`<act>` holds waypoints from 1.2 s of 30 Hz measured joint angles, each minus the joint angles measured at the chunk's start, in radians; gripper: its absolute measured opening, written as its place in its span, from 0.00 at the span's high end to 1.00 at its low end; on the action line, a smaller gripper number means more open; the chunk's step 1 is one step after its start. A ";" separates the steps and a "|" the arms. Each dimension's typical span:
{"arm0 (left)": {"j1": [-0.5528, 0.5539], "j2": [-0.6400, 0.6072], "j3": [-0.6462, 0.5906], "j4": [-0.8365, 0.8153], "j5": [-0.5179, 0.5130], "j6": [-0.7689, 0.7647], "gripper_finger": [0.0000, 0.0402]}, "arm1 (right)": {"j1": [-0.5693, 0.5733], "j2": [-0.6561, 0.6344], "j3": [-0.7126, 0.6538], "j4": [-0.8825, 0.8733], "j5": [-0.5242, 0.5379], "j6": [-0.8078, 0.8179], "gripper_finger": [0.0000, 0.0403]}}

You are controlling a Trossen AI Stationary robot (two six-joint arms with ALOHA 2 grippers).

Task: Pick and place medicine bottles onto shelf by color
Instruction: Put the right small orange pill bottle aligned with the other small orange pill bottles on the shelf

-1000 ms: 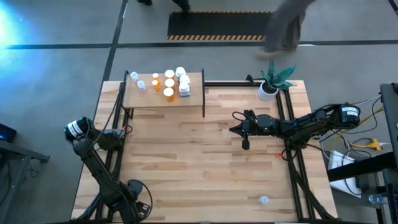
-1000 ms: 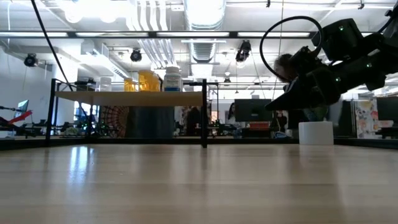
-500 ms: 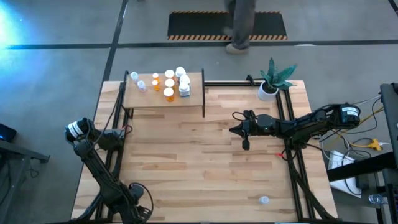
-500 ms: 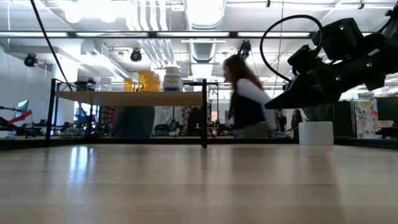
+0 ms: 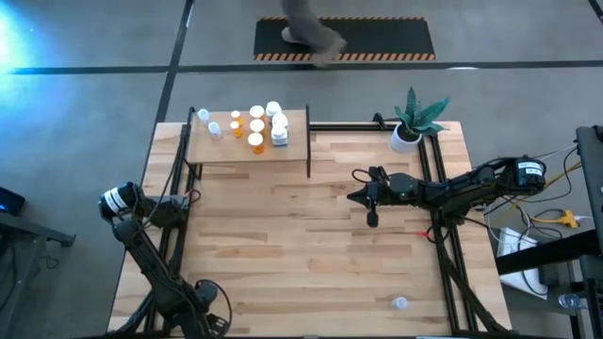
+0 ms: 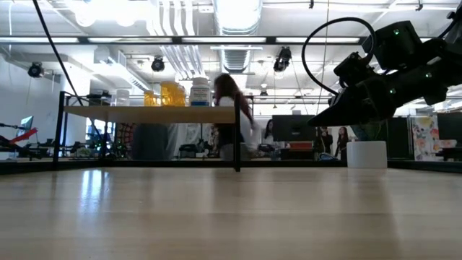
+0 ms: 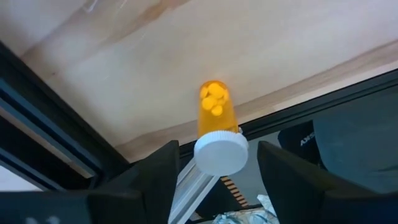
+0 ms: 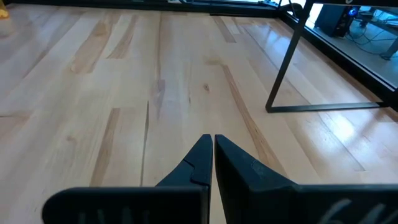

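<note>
The shelf (image 5: 250, 141) stands at the table's far left and carries several medicine bottles (image 5: 256, 127): clear-bluish ones at its left, orange ones in the middle, white ones at its right. It also shows in the low view (image 6: 151, 113). My left gripper (image 7: 217, 149) is at the table's left edge (image 5: 172, 209). An orange bottle (image 7: 216, 112) with a white cap is held between the fingers. My right gripper (image 5: 363, 196) is shut and empty, above the table's right half. A clear bottle (image 5: 400, 302) lies near the front right.
A white pot with a green plant (image 5: 407, 132) stands at the far right corner. Black frame rails (image 5: 438, 188) run along the table's left and right sides. Bare wood lies between the two arms. A person (image 6: 231, 130) moves beyond the far edge.
A person beyond the table's far edge has walked toward the left. The bottles on the shelf and the right arm have kept still.
</note>
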 joint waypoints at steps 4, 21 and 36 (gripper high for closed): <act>0.000 0.000 0.000 0.000 0.000 0.007 0.58 | 0.000 0.000 0.000 0.000 0.000 0.000 0.98; 0.196 -0.090 0.009 -0.095 -0.168 0.432 0.76 | 0.000 0.000 0.000 0.000 0.000 0.003 0.98; 1.001 -0.335 0.230 -0.526 -0.229 1.544 0.76 | 0.000 0.000 0.000 -0.005 0.000 0.004 0.98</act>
